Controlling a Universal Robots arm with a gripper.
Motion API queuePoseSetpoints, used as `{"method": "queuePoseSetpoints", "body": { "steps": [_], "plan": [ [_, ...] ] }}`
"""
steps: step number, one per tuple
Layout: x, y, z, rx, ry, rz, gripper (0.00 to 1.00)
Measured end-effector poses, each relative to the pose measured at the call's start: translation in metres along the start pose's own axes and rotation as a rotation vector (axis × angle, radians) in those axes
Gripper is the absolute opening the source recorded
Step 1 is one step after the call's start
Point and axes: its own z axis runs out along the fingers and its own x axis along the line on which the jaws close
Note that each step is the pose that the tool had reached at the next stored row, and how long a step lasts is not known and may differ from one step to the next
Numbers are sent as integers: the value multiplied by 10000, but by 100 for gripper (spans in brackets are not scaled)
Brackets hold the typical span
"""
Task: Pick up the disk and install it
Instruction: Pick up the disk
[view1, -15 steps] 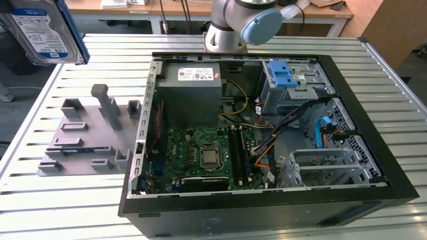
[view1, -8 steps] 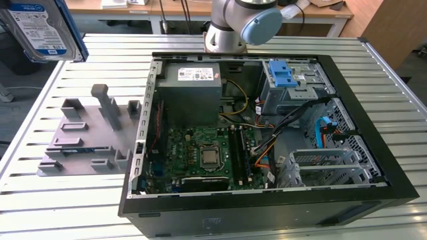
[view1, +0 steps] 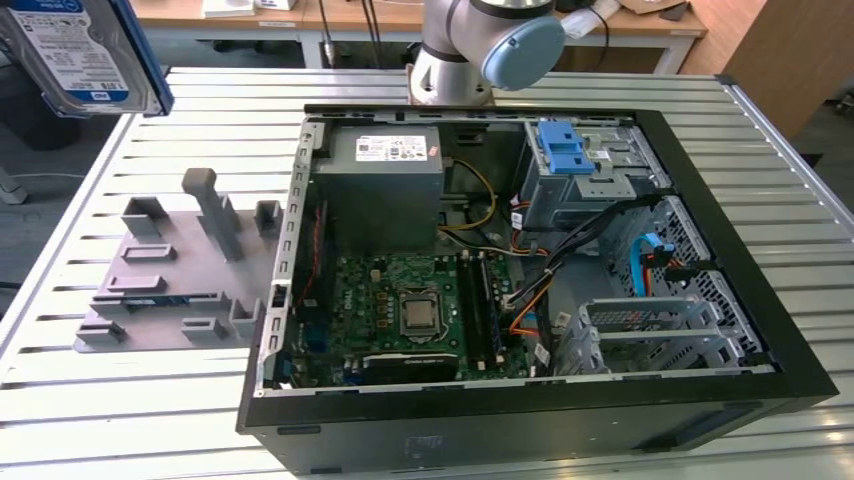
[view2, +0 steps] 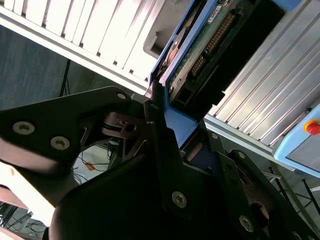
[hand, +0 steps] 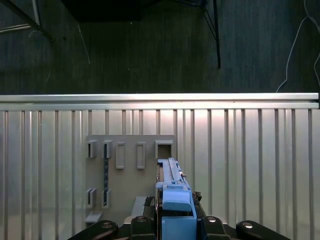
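The disk (view1: 78, 50), silver with a white-and-blue label and blue rails, hangs high in the air at the exterior view's upper left, above the table's corner. In the first wrist view the disk (hand: 174, 187) stands edge-on, blue rail uppermost, and my gripper (hand: 175, 221) is shut on it from both sides. The second wrist view looks along the green circuit-board side of the disk (view2: 210, 37), with the gripper (view2: 172, 117) clamped on its blue-railed end.
An open black computer case (view1: 747, 290) lies on the slatted metal table (view1: 107, 410), with a grey power-supply box (view1: 380, 190) and a blue latch (view1: 567, 150) on its drive bay. A grey holder fixture (view1: 174, 270) sits at the case's left, directly below the disk (hand: 130, 170).
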Motion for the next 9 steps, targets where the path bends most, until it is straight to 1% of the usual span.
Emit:
{"method": "queuePoseSetpoints", "body": {
  "steps": [9],
  "plan": [
    [-1,1,-79,4,0,0,36]
  ]
}}
